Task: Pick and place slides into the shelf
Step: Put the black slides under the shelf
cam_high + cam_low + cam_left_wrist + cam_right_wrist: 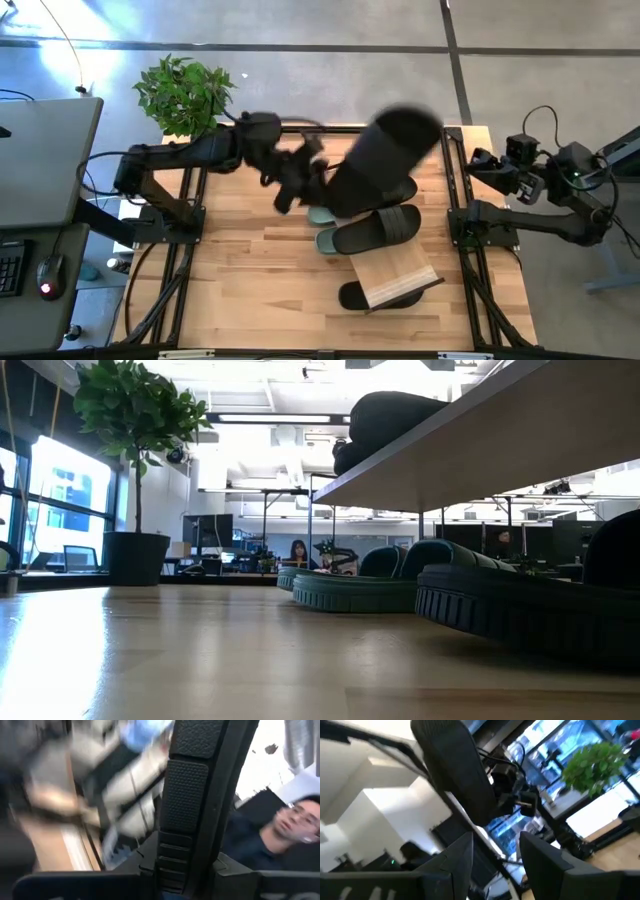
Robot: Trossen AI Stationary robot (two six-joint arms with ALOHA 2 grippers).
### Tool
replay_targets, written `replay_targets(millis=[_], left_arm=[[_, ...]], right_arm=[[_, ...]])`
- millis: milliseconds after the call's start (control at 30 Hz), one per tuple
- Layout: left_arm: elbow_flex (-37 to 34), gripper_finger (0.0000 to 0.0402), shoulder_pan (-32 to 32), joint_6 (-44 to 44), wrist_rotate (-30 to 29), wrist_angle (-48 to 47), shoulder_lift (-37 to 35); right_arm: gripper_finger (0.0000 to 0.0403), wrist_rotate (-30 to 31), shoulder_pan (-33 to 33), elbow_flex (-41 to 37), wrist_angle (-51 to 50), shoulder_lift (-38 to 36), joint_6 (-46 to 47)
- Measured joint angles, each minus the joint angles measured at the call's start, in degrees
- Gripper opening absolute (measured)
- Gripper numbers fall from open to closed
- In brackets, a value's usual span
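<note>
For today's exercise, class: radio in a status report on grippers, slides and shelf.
Left gripper shut on black slide, lifted mid-table. Right gripper open, parked at table's edge. Shelf holds another slide; green slides beside it.

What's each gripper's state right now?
Left gripper: shut on a black slide, lifted over the table.
Right gripper: open, empty, parked at table's edge.

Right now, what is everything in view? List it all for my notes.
lifted slide: one, black, in the air above the table's middle
resting slides: at least two, black, by the shelf
green slides: two, sage-green, left of the shelf
shelf: one, light wood, near right part of the table
table: one, light wood
plant: one, green, far left corner
people: at least two, one in a dark top, beyond the table
left fingers: shut on the lifted slide
right fingers: open, parked at the right edge
</note>
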Motion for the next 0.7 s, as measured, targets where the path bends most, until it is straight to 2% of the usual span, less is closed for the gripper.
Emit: replay_targets(millis=[133,267,467,567,700], left_arm=[[-0.09,0.0053,-3.4,-8.58,4.77,-11.36,-1.41],[-0.09,0.0053,-7.42,-16.65,4.31,-20.55,-4.04],[-0.09,0.0051,-13.79,-24.67,-5.46,-31.93,-10.48],[0.0,0.0051,-17.7,-32.4,-10.59,-39.85,-13.51],[-0.2,0.0051,-23.05,-45.05,-11.74,-48.64,-14.45]], right_arm=[[0.0154,-2.73,0.0,-0.02,-1.46,0.17,-0.02],[0.0154,-4.16,0.0,0.0,-2.99,0.13,-0.02],[0.0154,-4.97,0.0,0.0,-3.71,0.13,-0.02],[0.0154,-4.97,0.0,0.0,-3.7,0.13,-0.02],[0.0154,-4.97,0.0,0.0,-4.13,0.13,0.02]])
